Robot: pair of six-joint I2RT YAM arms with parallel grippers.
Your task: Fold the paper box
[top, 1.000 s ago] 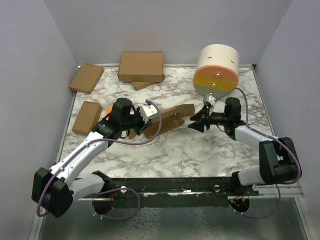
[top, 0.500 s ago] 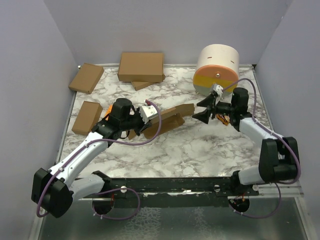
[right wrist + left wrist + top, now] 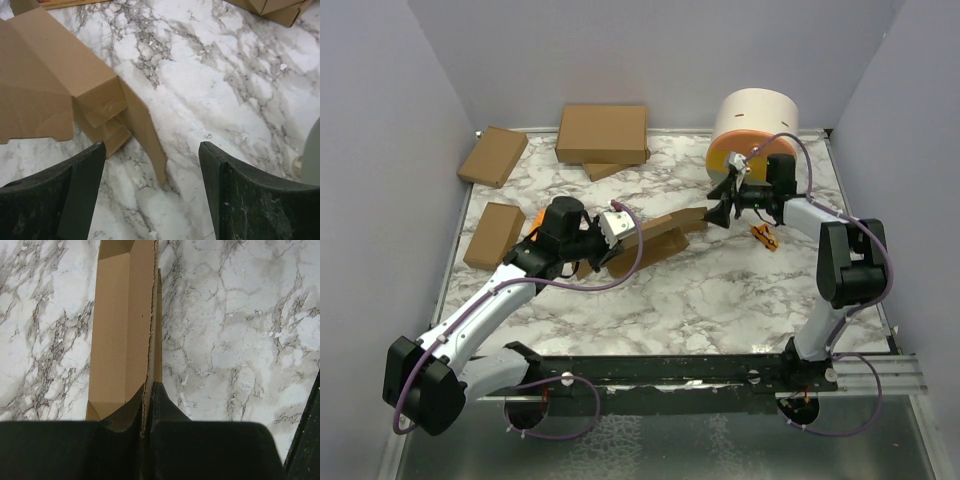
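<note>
Pinching is done by the left gripper (image 3: 148, 390): one long wall of the box (image 3: 660, 235) is clamped, mid-table (image 3: 720, 300), away from all edges. The right gripper (image 3: 720, 213) is spread just off the end flap (image 3: 145, 130). Risk: if the flap is pushed off-line, it could be mis-creased or the box levered from the pinch.

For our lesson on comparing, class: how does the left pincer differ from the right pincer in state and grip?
The left pincer is shut, the right pincer open. The left pincer clamps a wall of the paper box; the right pincer holds nothing, the box's end flap lying between its spread fingers. Both have dark fingers.
</note>
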